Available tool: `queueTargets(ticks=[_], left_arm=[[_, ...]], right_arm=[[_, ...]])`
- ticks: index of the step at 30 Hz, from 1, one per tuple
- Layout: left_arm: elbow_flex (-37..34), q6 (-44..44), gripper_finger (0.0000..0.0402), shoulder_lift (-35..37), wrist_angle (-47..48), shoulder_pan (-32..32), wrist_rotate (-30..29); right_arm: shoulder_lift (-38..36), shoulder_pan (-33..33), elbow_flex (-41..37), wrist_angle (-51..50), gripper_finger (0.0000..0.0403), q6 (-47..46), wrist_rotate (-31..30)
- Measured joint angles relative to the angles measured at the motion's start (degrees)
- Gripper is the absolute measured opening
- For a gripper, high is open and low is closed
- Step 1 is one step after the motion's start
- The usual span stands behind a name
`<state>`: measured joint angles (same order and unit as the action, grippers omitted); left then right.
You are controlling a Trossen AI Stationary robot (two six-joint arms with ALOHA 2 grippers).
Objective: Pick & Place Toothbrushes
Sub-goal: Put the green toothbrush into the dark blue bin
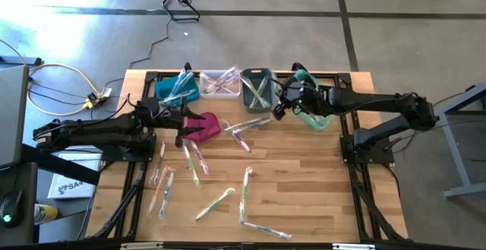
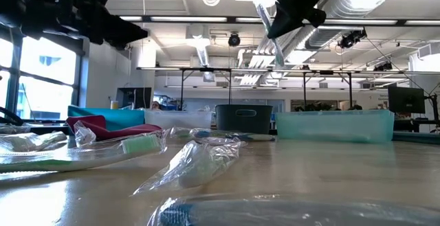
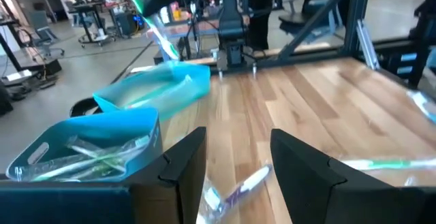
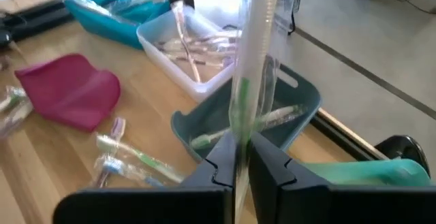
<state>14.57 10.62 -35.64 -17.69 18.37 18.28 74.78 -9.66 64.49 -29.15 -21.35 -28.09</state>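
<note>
My right gripper (image 4: 237, 173) is shut on a wrapped toothbrush with a green handle (image 4: 251, 67), held in the air over the grey bin (image 4: 300, 108); in the low view it (image 2: 273, 37) slants down from the gripper (image 2: 292, 9). Several wrapped toothbrushes (image 1: 199, 162) lie flat on the wooden table. My left gripper (image 3: 235, 166) stands open and level beside the magenta pouch (image 1: 202, 126), with a purple-tinted toothbrush (image 3: 235, 190) on the table below its gap, untouched. My right gripper pinches one end of the wrapped toothbrush (image 4: 240, 149) between its two fingers. The toothbrush runs on ahead of the fingers, along them, slanting downward. It is lifted clear, above the grey bin, touching nothing else.
Along the far edge stand a blue bin (image 1: 177, 90), a clear bin (image 1: 220, 83), the grey bin (image 1: 258, 87) and a teal bin (image 1: 313, 117), each with toothbrushes inside or beside it. The black frame rails (image 1: 357, 174) border the table's sides.
</note>
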Motion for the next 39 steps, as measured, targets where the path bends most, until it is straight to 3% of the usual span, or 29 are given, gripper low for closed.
queueTargets(ticks=[7, 20, 27, 39], left_arm=[[0.0, 2.6, 0.0159, -0.1, 0.3, 0.0, 0.0], [0.0, 2.6, 0.0159, -0.1, 0.3, 0.0, 0.0], [0.0, 2.6, 0.0159, -0.1, 0.3, 0.0, 0.0], [0.0, 2.6, 0.0159, -0.1, 0.3, 0.0, 0.1]], right_arm=[[2.6, -3.4, 0.0, 10.0, 0.001, 3.5, 4.3], [14.8, -13.5, 0.0, 22.5, 0.001, 4.7, 14.7], [20.5, -18.3, 0.0, 24.1, 0.001, 3.5, 20.3], [26.1, -21.6, 0.0, 23.9, 0.001, 1.7, 23.6]])
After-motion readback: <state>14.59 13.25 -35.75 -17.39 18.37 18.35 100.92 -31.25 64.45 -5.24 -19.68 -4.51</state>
